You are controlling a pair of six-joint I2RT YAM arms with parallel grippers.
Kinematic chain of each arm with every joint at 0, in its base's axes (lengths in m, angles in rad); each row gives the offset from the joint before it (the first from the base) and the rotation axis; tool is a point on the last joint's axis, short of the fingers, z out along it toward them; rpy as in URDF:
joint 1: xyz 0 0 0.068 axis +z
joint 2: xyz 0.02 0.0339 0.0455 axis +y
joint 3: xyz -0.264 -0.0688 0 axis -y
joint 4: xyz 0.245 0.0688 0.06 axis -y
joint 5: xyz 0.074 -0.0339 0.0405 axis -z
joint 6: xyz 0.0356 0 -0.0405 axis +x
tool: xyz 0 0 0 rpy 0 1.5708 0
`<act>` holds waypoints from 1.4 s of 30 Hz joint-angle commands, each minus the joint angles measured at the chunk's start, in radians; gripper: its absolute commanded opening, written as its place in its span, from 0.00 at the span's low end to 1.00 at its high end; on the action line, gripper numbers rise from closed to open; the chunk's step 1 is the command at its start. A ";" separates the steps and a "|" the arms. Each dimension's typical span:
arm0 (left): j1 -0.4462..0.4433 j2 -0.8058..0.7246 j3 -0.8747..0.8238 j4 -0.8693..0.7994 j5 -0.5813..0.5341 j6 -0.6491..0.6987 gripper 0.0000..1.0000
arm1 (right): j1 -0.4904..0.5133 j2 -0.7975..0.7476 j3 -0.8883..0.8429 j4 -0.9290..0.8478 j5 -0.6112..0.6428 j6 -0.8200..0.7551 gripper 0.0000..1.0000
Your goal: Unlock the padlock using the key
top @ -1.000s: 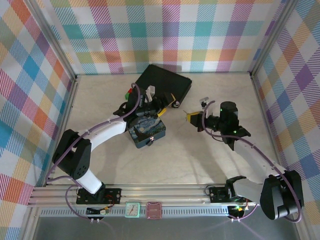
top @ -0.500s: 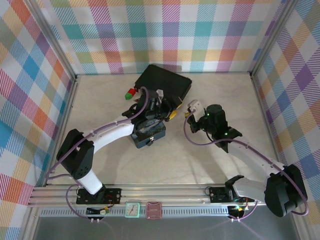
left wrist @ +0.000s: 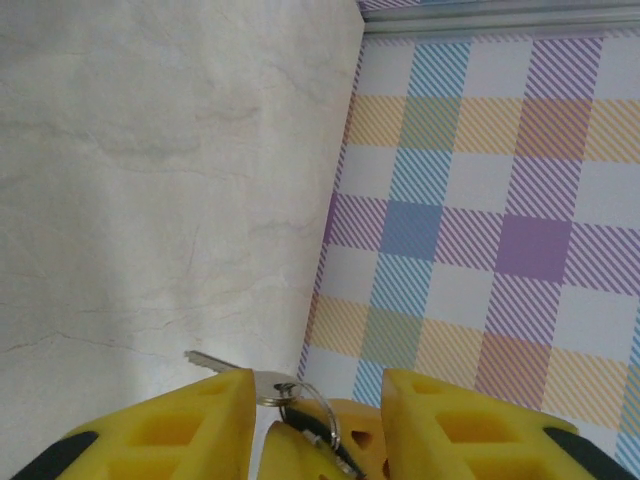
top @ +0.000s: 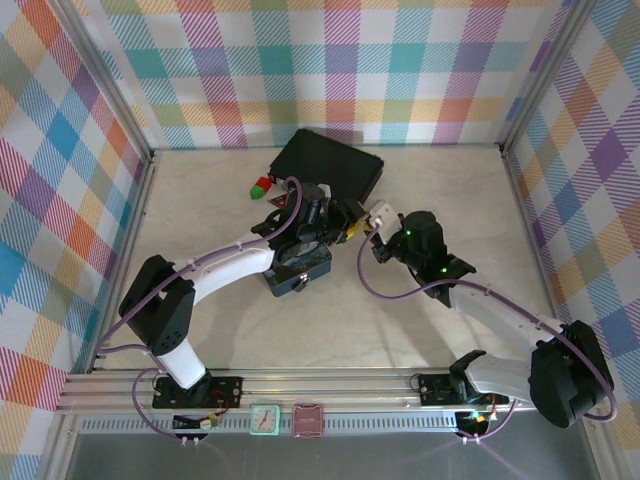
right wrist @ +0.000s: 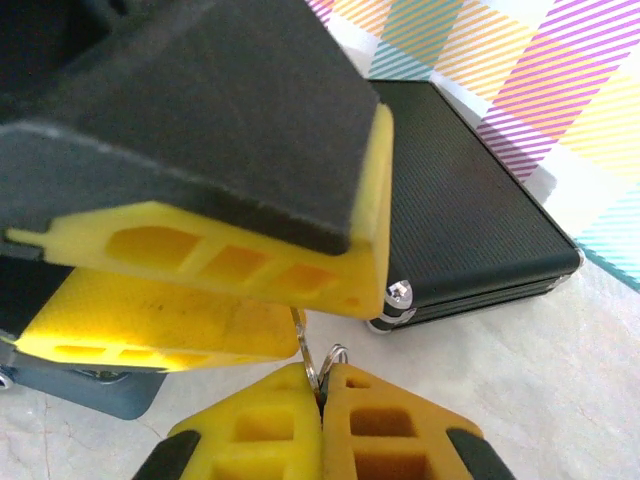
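Right gripper (right wrist: 322, 388), bottom centre, pinched together on the key ring (right wrist: 308, 345); left gripper (left wrist: 318, 395) fingers apart, flanking the key (left wrist: 255, 382) at bottom centre; blue tin (top: 300, 272) lower left of them; black case (right wrist: 470, 230) beyond, upper right.

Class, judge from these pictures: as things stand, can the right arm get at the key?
Probably yes. The right gripper looks shut on the ring of the key, whose blade pokes out past the left gripper. Nothing stands between them.
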 commanded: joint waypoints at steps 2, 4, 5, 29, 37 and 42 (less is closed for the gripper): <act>-0.003 0.003 0.024 0.003 -0.030 -0.001 0.31 | 0.010 -0.010 -0.028 0.039 0.022 -0.034 0.00; -0.003 0.002 0.021 0.003 -0.041 0.000 0.29 | 0.011 -0.021 -0.039 0.046 0.019 -0.035 0.00; -0.003 0.004 0.021 0.002 -0.046 0.003 0.26 | 0.011 -0.025 -0.044 0.051 0.016 -0.038 0.00; 0.033 0.001 0.070 0.142 -0.048 0.576 0.00 | -0.243 -0.113 0.055 -0.088 -0.362 0.620 0.38; 0.037 0.002 0.083 0.303 0.174 0.738 0.00 | -0.381 -0.085 0.041 0.091 -0.668 0.917 0.52; 0.037 -0.011 0.074 0.329 0.260 0.754 0.00 | -0.432 -0.024 0.008 0.337 -0.828 1.033 0.53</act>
